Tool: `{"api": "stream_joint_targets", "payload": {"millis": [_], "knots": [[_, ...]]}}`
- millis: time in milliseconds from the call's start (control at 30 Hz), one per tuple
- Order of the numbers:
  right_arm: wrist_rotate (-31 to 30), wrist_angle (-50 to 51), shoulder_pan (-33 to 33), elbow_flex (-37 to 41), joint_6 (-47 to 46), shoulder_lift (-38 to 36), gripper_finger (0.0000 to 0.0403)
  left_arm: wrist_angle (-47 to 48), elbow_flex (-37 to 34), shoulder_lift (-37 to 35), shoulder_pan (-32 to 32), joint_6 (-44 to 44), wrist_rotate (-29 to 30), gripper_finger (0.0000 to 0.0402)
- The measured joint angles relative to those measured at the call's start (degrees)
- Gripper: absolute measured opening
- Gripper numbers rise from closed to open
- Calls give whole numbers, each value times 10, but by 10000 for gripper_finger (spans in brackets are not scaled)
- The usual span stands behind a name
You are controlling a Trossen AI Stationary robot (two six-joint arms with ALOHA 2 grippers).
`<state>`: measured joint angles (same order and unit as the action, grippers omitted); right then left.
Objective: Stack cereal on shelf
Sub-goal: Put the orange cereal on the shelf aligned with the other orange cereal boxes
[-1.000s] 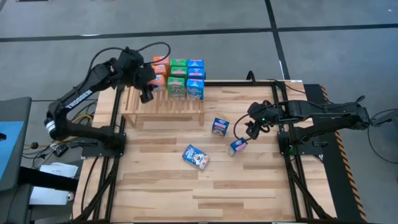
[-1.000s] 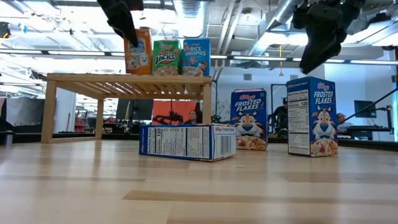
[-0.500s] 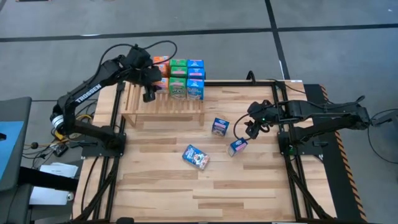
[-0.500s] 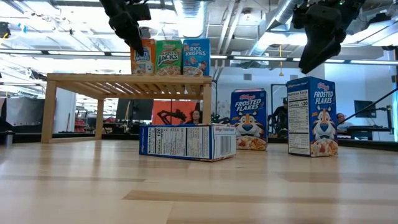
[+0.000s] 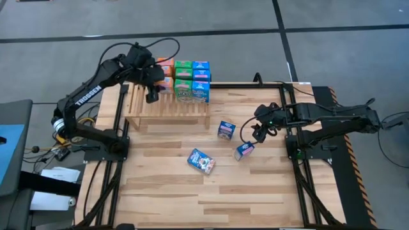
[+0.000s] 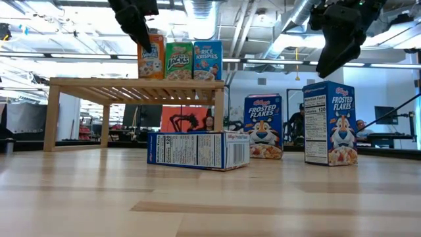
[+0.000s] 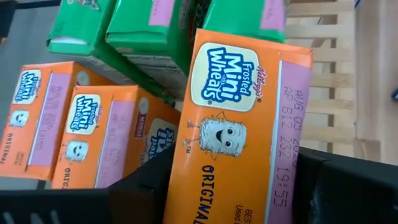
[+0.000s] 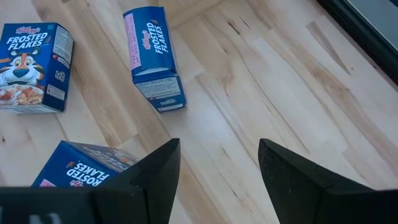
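Left wrist view: orange cereal box (image 7: 239, 118) between left gripper (image 7: 233, 186) fingers, above the shelf (image 7: 323, 81).
High view: left gripper clamped on that box at the shelf's front row beside green and blue boxes; right gripper (image 5: 257, 132) open, hovering over a blue box (image 5: 244, 151) on the table (image 5: 255, 191).

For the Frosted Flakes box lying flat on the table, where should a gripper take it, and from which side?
Likely from above, pinching the flat blue box across its two long, narrow side panels. It lies on a broad face, nutrition panel sideways, apart from the two upright boxes, so its sides are clear.
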<state>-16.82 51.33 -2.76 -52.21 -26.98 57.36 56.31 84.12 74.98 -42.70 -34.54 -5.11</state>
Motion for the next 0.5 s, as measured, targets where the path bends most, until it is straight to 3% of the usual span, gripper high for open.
{"api": "stream_joint_targets", "payload": {"millis": [267, 500], "knots": [[0, 0, 0, 0, 0, 0, 240, 2, 1, 1, 0, 12, 1, 247], [0, 0, 0, 0, 0, 0, 240, -6, 1, 1, 0, 12, 39, 256]]}}
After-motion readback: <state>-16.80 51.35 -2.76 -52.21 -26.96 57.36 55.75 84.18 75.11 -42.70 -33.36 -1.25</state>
